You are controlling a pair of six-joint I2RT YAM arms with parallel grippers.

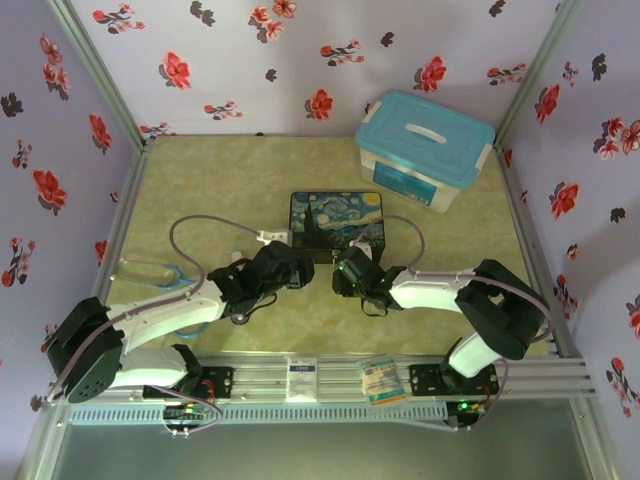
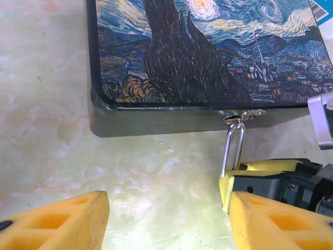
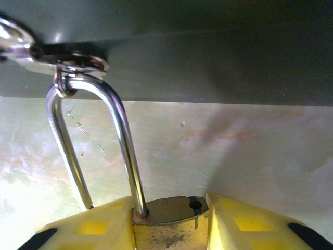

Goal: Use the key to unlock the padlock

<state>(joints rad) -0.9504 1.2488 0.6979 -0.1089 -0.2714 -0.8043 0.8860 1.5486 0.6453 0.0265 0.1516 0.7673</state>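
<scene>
My right gripper [image 3: 169, 208] is shut on the brass padlock [image 3: 166, 232], one yellow finger on each side of its body. The silver shackle [image 3: 122, 135] still hooks through the hasp ring [image 3: 62, 62] on the front of the painted box [image 2: 208, 52]. One shackle leg sits in the body; the other hole [image 3: 195, 204] is empty, and the free leg passes beside the left finger. The left wrist view shows that shackle [image 2: 234, 148] hanging from the hasp just right of my left gripper [image 2: 167, 211], which is open and empty over the table. The key is hidden.
A clear bin with a blue lid [image 1: 425, 150] stands at the back right behind the painted box [image 1: 337, 222]. A small white object [image 1: 270, 237] lies left of the box. Flowered walls close in three sides, and an aluminium rail [image 1: 330, 375] runs along the front.
</scene>
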